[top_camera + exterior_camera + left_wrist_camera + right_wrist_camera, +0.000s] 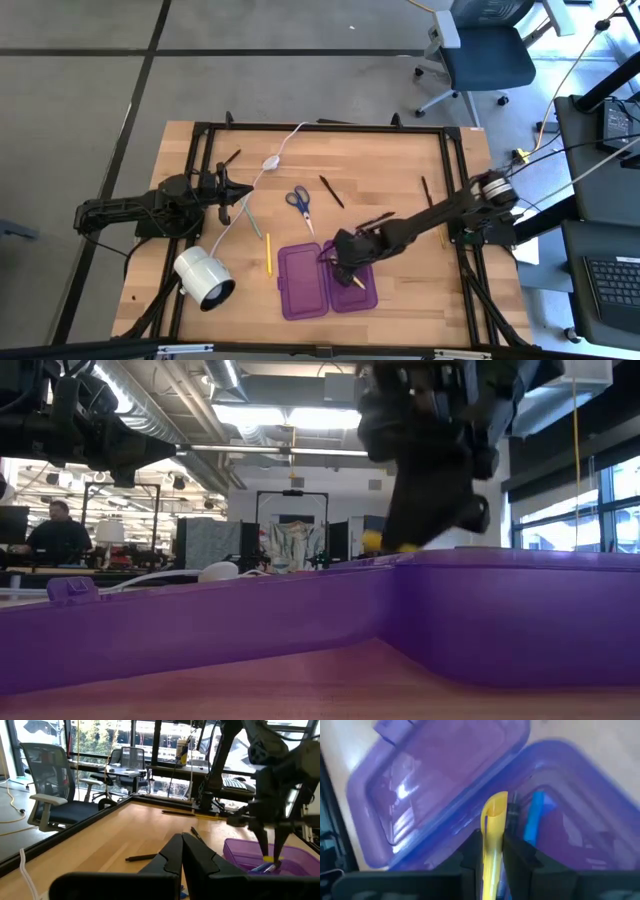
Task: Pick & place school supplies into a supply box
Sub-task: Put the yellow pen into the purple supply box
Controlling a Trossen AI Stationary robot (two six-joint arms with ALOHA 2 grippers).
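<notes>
The supply box [305, 282] lies open near the table's front edge, its two purple halves side by side. My right gripper [345, 266] hangs over the right half [555, 820], shut on a yellow pen [492, 827]; it also shows in the low view [420, 510]. A blue supply [536, 817] lies inside that half. On the wood lie blue-handled scissors [300, 203], a dark pen [332, 191], a yellow pencil [268, 255] and a greenish pen [250, 218]. My left gripper [182, 851] waits shut at the table's left side [235, 195]. My right gripper pinches the yellow pen's shaft [491, 851] between its two fingers [470, 854]. The fingers slant down from the table's right side, and the pen runs roughly across them. Its free end [357, 283] sticks out past the fingertips above the box's right half, tilted downward.
A white cylindrical lamp [205, 277] lies left of the box, and its cable with an oval switch [271, 162] runs toward the far edge. More dark pens lie at the far left [231, 158] and the right [426, 190]. Black frame rails border the table.
</notes>
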